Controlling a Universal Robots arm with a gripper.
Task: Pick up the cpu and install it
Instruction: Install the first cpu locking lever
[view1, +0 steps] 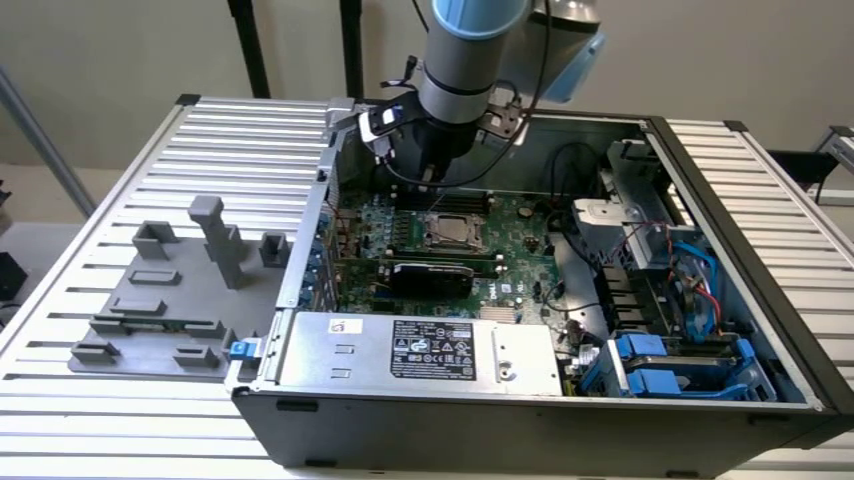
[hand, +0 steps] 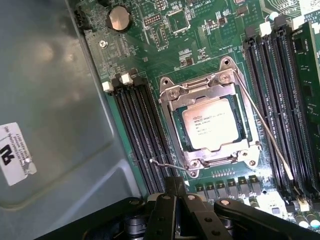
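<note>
Silver cpu (view1: 451, 228) in the exterior view lies on the motherboard (view1: 514, 235) inside the open computer case (view1: 534, 430) on the bench (view1: 134, 420), with the arm (view1: 461, 60) over it. Wrist view: cpu (hand: 210, 123) seated in the metal socket frame (hand: 172, 95), tool (hand: 176, 186) pressed together, empty, just beside the frame.

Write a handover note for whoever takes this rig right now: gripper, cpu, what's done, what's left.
Gripper: shut, holding nothing, above the motherboard close to the socket.
Cpu: lying flat inside the socket's metal frame, in the open computer case.
Done: the cpu sits in the socket and is not in the gripper.
Left: I cannot tell whether the thin wire lever beside the socket is latched, so check that.
</note>
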